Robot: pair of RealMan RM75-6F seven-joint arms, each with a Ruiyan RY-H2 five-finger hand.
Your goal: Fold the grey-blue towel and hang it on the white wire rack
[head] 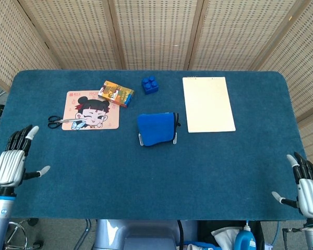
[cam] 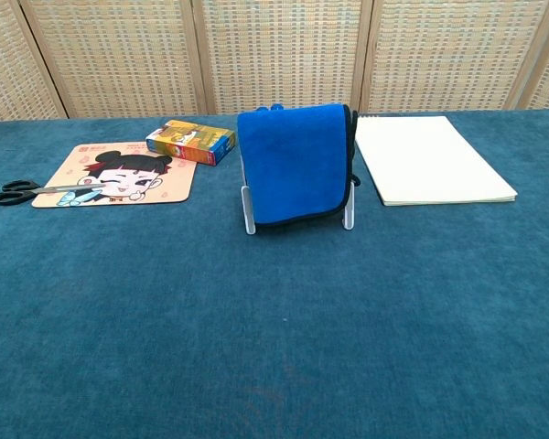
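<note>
Towel hung, both hands parked wide of it

Your towel (cam: 293, 163) drapes folded over the rack (cam: 251, 213) mid-table, fold running left-right. Left hand (head: 11, 161) and right hand (head: 308, 185) sit empty, fingers spread, at the near corners; right looks slightly nearer

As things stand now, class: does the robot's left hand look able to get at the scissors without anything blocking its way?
Probably yes. The left hand is open at the table's near left edge, and only bare cloth lies between it and the scissors, which lie partly on the cartoon mat. Reach itself is a guess.
</note>
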